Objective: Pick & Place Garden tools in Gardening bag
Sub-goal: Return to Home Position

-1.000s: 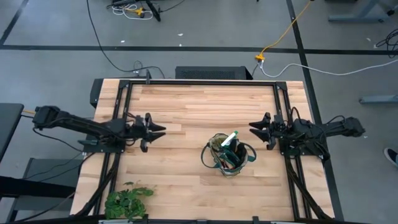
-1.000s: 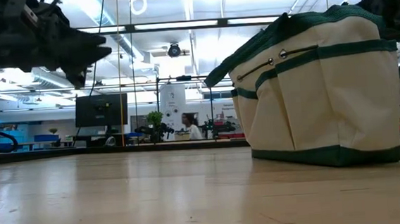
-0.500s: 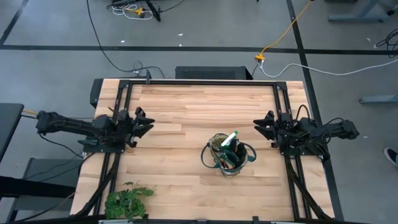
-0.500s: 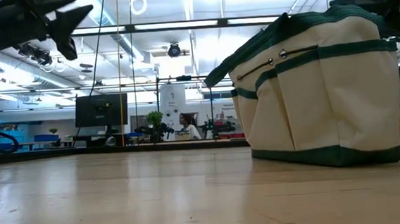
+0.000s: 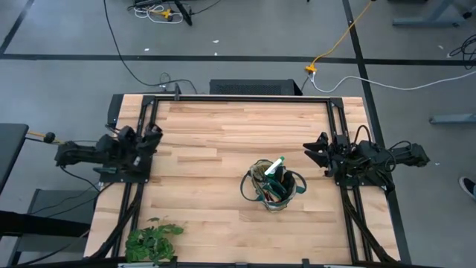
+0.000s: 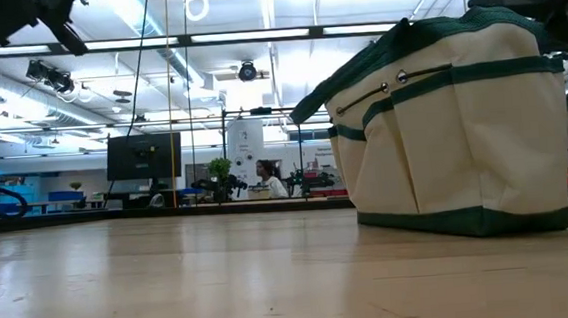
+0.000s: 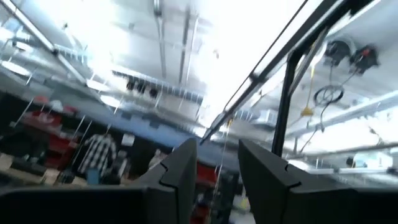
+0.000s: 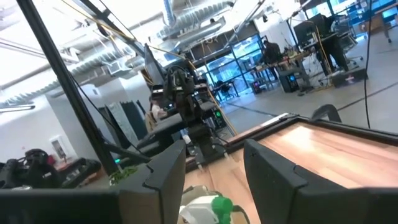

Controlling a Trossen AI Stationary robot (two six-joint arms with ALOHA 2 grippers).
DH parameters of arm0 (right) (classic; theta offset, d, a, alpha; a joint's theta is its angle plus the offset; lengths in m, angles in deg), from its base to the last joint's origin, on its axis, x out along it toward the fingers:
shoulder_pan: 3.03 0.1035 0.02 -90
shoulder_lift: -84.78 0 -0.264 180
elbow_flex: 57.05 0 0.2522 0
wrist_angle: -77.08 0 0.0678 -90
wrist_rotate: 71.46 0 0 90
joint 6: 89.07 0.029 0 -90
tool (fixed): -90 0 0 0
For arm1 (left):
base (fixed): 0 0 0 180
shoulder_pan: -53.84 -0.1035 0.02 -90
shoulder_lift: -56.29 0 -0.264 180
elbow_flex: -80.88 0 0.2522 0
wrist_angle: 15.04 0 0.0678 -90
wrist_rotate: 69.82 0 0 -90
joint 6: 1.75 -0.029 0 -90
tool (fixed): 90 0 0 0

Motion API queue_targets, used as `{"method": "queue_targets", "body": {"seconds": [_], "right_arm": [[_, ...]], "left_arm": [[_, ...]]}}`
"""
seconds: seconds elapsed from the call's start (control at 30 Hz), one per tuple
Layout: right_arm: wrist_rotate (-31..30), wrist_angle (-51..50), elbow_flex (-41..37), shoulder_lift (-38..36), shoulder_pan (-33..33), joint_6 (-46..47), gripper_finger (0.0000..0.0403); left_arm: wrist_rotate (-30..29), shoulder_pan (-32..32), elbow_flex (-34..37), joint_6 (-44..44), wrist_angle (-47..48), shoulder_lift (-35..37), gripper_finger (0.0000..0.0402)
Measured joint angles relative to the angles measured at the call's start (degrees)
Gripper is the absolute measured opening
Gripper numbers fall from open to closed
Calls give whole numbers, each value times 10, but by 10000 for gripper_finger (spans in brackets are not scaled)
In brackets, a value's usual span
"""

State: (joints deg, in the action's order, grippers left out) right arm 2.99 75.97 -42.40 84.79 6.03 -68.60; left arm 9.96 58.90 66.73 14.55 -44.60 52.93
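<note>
**Overhead, low and wrist views.** The gardening bag (image 5: pixel 273 186) stood upright on the table (image 5: pixel 223 123), right of centre, with its mouth open. I saw the white bottle with a green tip rising from it, among other contents I could not tell apart. The left end effector (image 5: pixel 152 135) hung over the table's left edge, well apart from the bag. Its fingers (image 7: pixel 180 174) were parted by a narrow gap and gripped nothing. The right end effector (image 5: pixel 312 149) hung near the bag, with its fingers (image 8: pixel 165 180) likewise parted and empty. A leafy plant bunch (image 5: pixel 152 240) lay at a left-side corner.
</note>
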Motion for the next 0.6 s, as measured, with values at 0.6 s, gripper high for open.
{"method": "queue_targets", "body": {"seconds": [0.6], "right_arm": [[0, 1, 0, 0, 0, 0, 165]], "left_arm": [[0, -1, 0, 0, -4, 32, 126]]}}
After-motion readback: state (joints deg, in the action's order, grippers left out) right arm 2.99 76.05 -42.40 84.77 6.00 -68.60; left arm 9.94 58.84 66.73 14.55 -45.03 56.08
